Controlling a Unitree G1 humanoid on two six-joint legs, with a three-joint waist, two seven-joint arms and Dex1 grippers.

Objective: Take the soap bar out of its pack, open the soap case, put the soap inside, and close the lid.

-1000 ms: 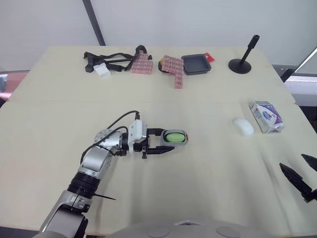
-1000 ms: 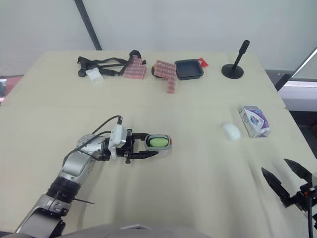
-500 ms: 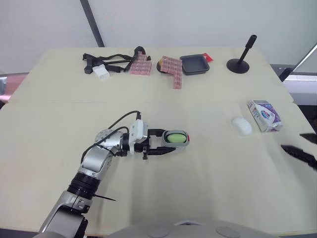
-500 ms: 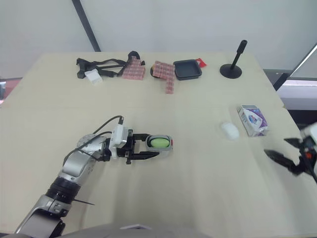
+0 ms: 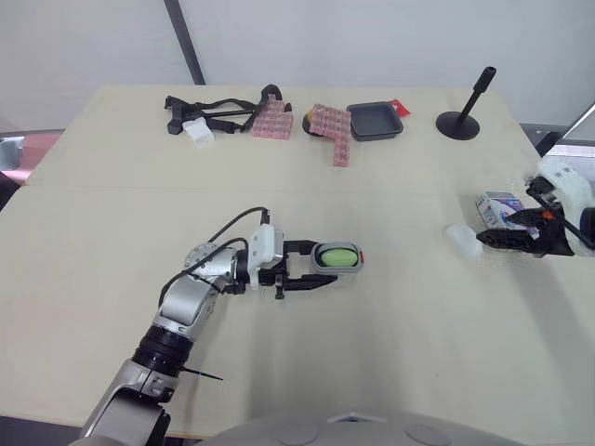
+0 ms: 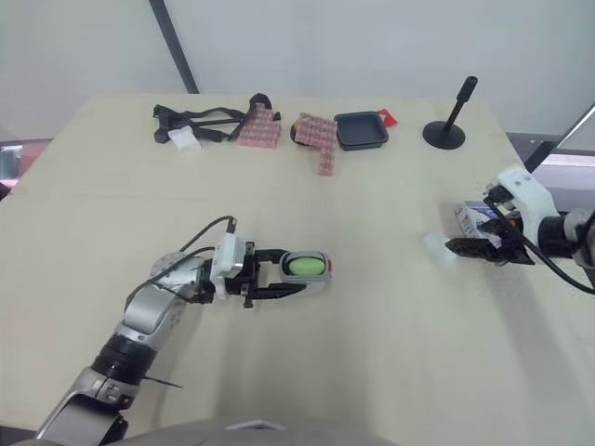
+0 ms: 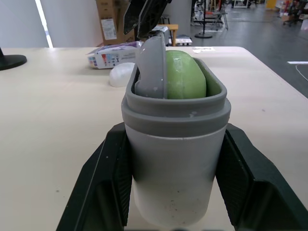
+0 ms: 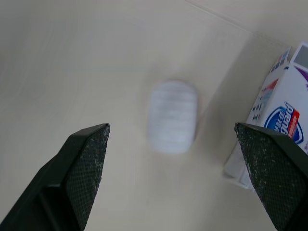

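- Left wrist view: left hand (image 5: 323, 266) is clamped on the soap case (image 7: 175, 159), one finger on each side wall. The case lies on its side on the worktop (image 5: 418, 353), near the middle.
- The case lid (image 7: 153, 67) looks ajar, tilted across part of the mouth. A green oval piece (image 7: 185, 77) already sits inside.
- Right hand (image 8: 172, 129) hovers over the white soap bar (image 8: 172, 115) with its fingers wide apart, holding nothing.
- The soap is out of its pack (image 8: 284, 125) and lies bare on the worktop just beside it, well apart from the case.
- Far edge clutter: black tray (image 5: 376, 121), black stand (image 5: 465, 116), pink blocks (image 5: 333, 130). All well clear of the work.
- Risks:
  - The bar is rounded and likely slick, so an off-centre pinch could squirt it away.
  - The finger on the pack side has little room and could catch or shove the pack on the way down.
  - The green piece and the tilted lid may block the mouth, so the soap could jam.
  - With the case on its side, the soap may slide back out before the lid shuts.
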